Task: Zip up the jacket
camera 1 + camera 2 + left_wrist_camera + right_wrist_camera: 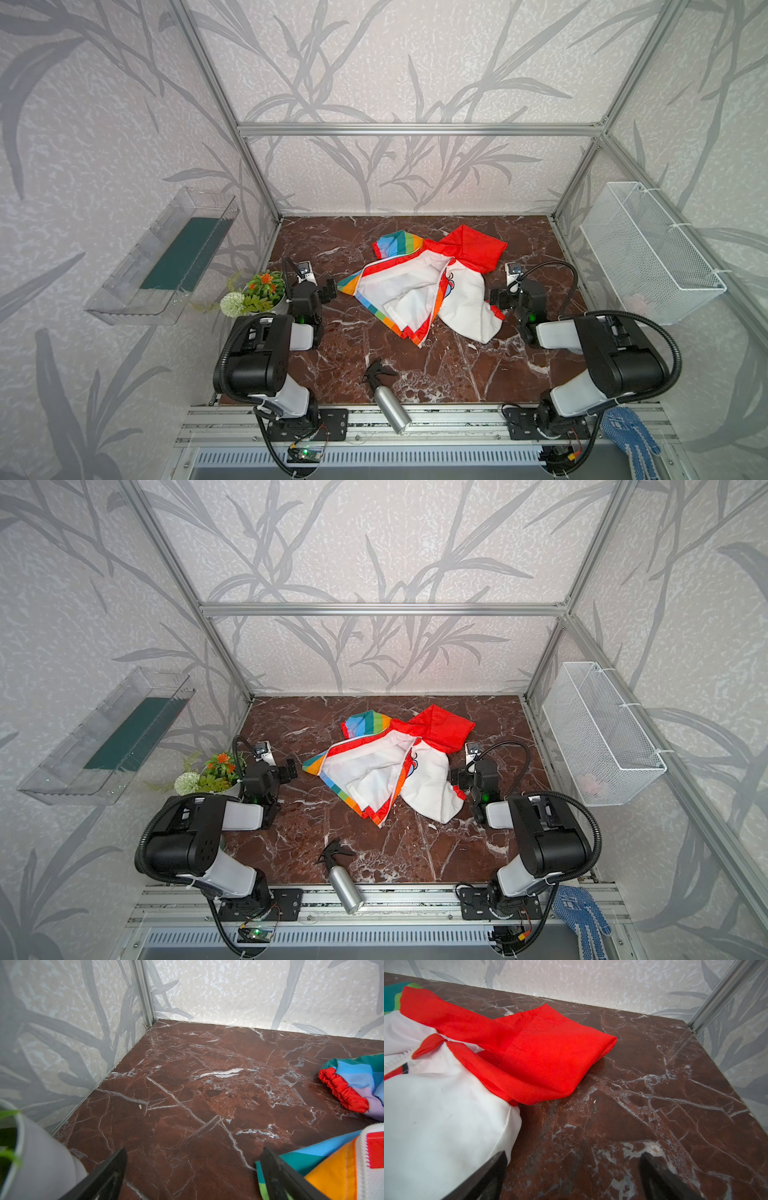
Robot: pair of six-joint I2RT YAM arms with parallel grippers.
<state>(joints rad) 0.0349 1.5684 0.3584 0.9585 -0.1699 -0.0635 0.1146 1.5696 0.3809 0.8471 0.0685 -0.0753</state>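
L gripper (331, 289) & R gripper (495, 298) both wide apart, holding nothing. Jacket (415, 291) lies open in mid of red-brown marble table (478, 374), betw them. Gray leaf walls (415, 62) all around

The jacket (415, 291) lies open, seemingly untouched.

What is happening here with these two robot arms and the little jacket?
The two arms are meant to zip up the jacket, but neither grips it yet. The jacket lies crumpled on the marble table, front open, white lining showing. The left gripper stands open close by its rainbow hem, and the right gripper stands open by its white side. Both are empty.
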